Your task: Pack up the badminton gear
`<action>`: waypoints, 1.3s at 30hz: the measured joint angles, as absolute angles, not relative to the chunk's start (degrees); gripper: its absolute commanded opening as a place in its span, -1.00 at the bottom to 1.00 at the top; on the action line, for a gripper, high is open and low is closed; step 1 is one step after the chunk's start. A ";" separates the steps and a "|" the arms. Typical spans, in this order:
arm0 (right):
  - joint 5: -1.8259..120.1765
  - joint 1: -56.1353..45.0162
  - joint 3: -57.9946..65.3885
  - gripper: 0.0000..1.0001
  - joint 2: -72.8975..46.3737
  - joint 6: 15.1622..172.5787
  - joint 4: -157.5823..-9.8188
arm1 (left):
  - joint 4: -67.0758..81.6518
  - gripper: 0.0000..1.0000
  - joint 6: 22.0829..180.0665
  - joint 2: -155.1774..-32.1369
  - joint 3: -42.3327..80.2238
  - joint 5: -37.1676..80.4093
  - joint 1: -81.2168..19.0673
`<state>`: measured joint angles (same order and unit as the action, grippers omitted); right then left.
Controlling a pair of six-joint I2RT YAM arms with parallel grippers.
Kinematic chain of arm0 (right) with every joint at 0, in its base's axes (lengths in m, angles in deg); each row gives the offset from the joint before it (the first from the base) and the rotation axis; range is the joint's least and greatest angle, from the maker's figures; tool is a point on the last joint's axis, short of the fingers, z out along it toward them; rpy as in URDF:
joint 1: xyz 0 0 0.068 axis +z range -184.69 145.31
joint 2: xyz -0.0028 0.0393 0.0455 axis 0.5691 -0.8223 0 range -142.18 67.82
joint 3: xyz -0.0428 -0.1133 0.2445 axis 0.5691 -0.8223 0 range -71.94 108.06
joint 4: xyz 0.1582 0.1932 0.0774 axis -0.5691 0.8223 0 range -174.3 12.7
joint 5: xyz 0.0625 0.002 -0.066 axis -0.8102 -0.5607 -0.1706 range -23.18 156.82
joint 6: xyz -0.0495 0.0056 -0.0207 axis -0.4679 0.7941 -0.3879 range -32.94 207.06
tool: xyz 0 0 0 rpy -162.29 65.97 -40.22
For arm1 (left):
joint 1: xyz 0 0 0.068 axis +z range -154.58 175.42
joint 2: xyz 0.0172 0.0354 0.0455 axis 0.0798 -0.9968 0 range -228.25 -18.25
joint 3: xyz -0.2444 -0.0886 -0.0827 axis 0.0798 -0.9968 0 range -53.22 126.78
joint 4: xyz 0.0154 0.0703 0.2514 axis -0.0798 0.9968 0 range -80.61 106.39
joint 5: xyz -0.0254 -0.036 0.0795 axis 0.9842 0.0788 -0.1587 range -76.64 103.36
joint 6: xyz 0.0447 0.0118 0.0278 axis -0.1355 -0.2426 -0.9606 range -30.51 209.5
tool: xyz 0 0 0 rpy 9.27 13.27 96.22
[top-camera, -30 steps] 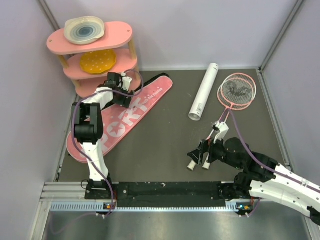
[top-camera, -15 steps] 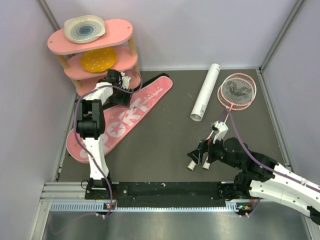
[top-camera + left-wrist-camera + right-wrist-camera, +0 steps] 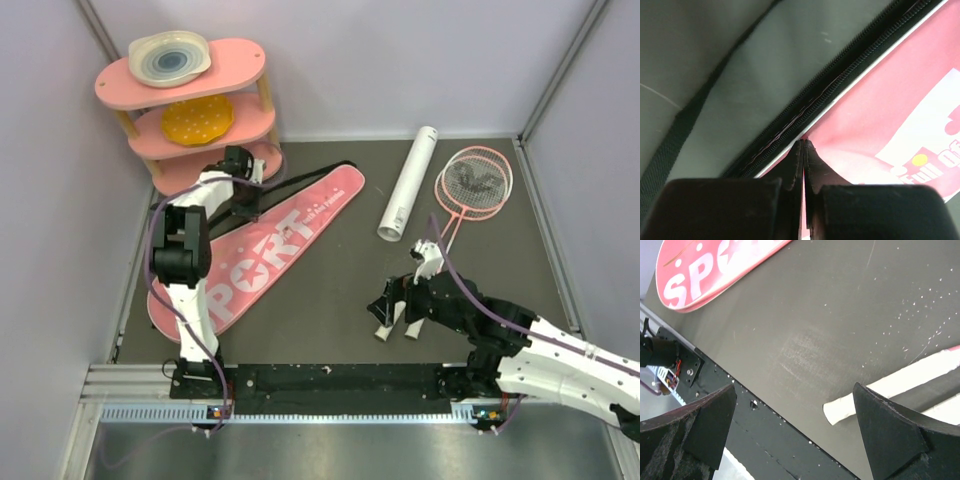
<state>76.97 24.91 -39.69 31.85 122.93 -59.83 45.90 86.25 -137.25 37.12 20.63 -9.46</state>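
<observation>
The racket bag (image 3: 285, 230) has swung right; the left end effector (image 3: 803, 146) pinches its zipper-side edge, a thin hold liable to slip.

A pink three-tier shelf (image 3: 240, 62) with pale wooden posts stands at the far left corner of the dark grey counter (image 3: 330, 290). A grey-blue plate (image 3: 168, 58) with darker rings sits on its top tier, and a yellow plate (image 3: 196, 121) lies on the middle tier. Pale lilac walls (image 3: 400, 60) enclose the counter. A silver rail (image 3: 130, 385) runs along its near edge.
</observation>
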 measured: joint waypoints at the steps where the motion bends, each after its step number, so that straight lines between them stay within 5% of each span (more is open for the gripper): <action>1: 77.34 24.91 -39.69 0.98 31.39 123.39 -60.05 | 46.25 -1.00 87.43 -136.70 36.58 20.10 -10.51; 12: 74.61 14.09 -36.85 0.98 19.00 136.51 -60.99 | 45.77 -1.00 95.65 -120.38 33.30 11.43 -25.70; 14: 72.51 12.10 -35.29 0.98 16.62 137.25 -60.90 | 45.01 -0.68 95.60 -118.02 33.12 10.68 -26.18; 15: 71.94 11.77 -34.55 0.98 15.81 137.27 -60.90 | 44.50 -0.14 95.36 -116.73 32.82 10.68 -26.05; 19: 69.71 11.27 -30.88 0.98 12.38 136.59 -61.53 | 43.50 0.28 95.30 -115.09 32.31 13.74 -24.10; 25: 65.73 11.25 -26.55 0.96 3.77 137.08 -64.92 | 42.06 0.52 99.30 -116.73 30.50 16.82 -20.78; 29: 60.71 11.25 -25.68 0.96 -3.60 138.36 -69.40 | 41.86 0.92 100.98 -119.85 31.29 18.38 -17.92; 39: 49.69 11.25 -25.20 0.92 -15.64 139.92 -83.30 | 43.11 0.87 98.99 -135.92 35.81 31.27 -6.20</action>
